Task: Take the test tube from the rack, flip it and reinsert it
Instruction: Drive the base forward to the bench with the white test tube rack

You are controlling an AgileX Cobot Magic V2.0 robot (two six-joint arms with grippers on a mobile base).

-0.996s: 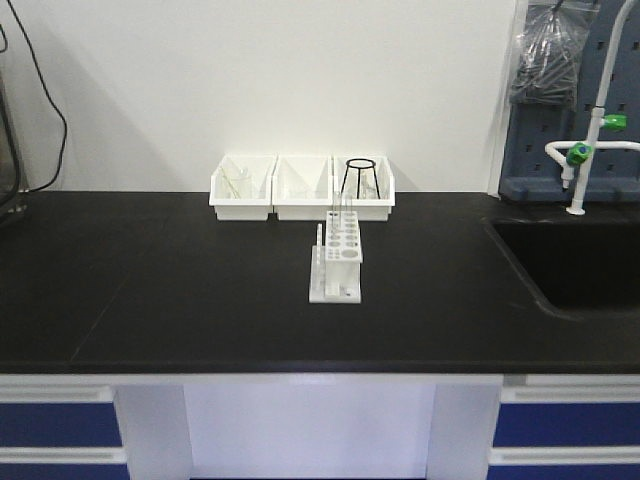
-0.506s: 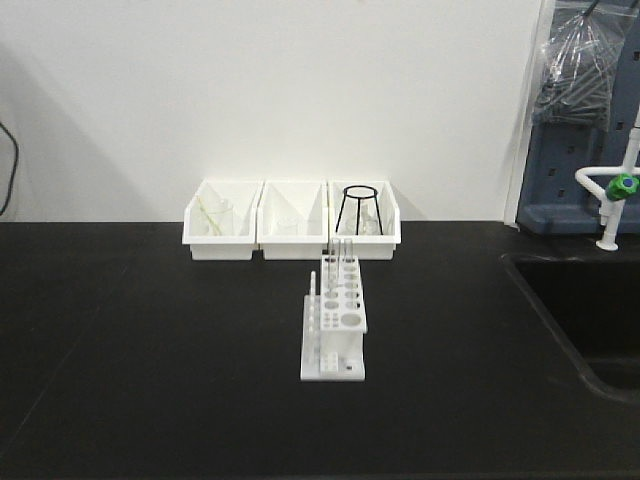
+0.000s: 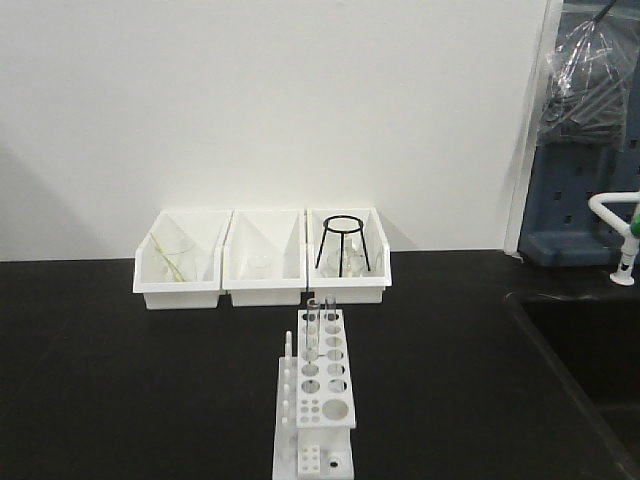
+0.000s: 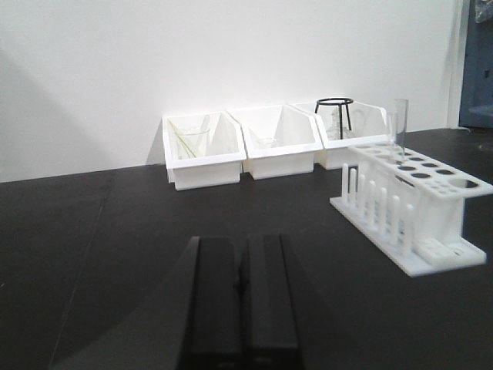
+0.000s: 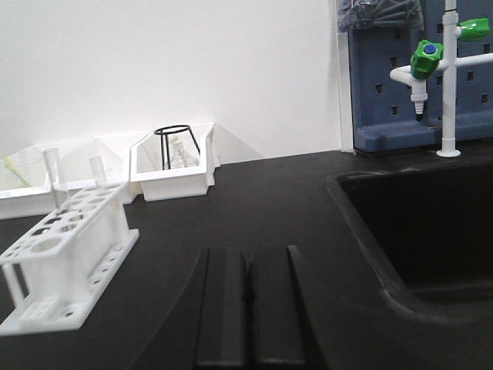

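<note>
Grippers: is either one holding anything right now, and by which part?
Nothing is held. The left gripper and the right gripper are both shut and empty; both test tubes stand in the rack, untouched.

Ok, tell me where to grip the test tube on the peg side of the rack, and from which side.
Pinch the test tube on its bare glass above the top plate of the rack, coming down from above. It stands upright at the far end, the second tube close beside it, so a sideways approach looks crowded.
</note>
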